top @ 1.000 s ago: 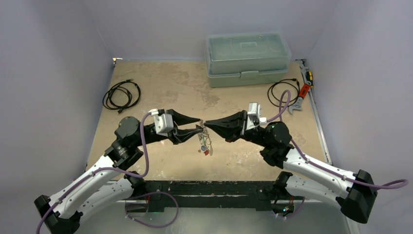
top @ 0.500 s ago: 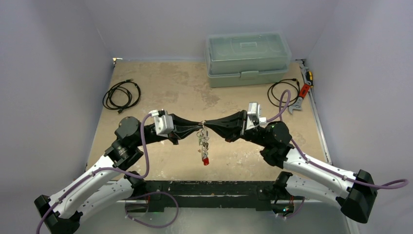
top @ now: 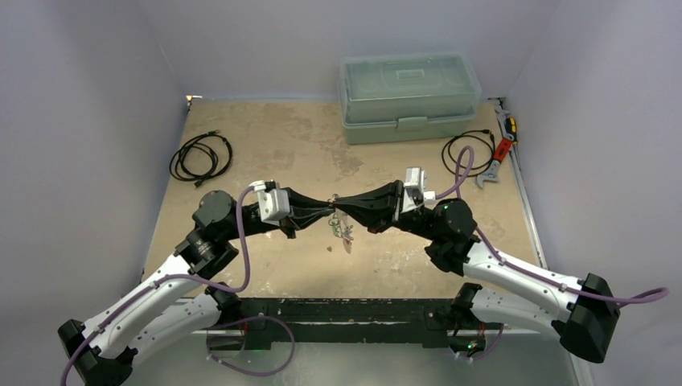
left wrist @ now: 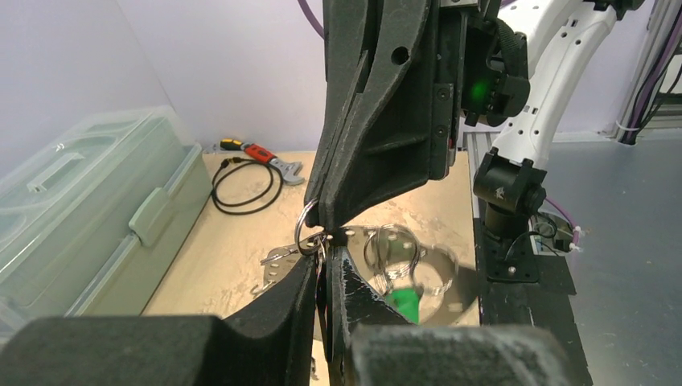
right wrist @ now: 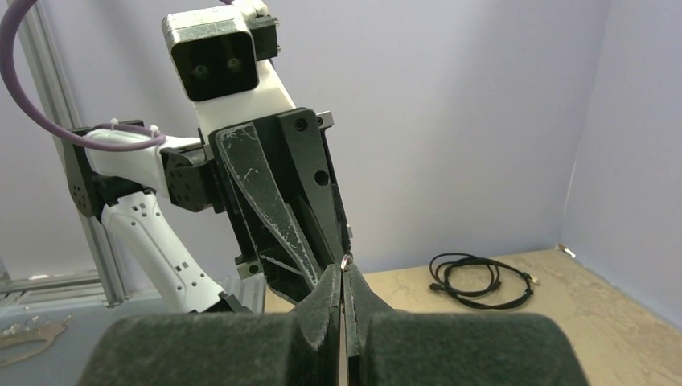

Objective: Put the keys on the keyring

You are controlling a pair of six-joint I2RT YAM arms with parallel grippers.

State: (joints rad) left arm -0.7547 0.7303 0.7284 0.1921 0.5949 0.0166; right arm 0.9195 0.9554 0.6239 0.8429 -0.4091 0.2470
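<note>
Moved: since 0.5 s ago the keys have swung up. They hung in a long straight line w/ a red tag lowest; now you see a shorter bunch just under the spot where the arms meet. Your right arm has also shifted a bit toward the left edge.
Your left end effector: fingers nearly together, clamped on the keyring. It comes in from the left side and is held above the counter.
Your right end effector: fingers pressed together, pinching the same ring from the opposite side, tip to tip w/ the left one.
Keyring: thin grey metal loop. Only a short arc shows betw. the two sets of fingertips. It's up in the air over mid counter, nearer the near edge than the far edge.
Keys: hang off the ring below both tips. Blurred in left wrist view, but you can make out one green head and silvery blades. The lowest tips are well clear of the counter.
Far edge: toolbox, pale see-through green, lid shut, right of centre.
Left edge: black cable coil.
Right edge: second coil, w/ a red-handled wrench just beside it.
</note>
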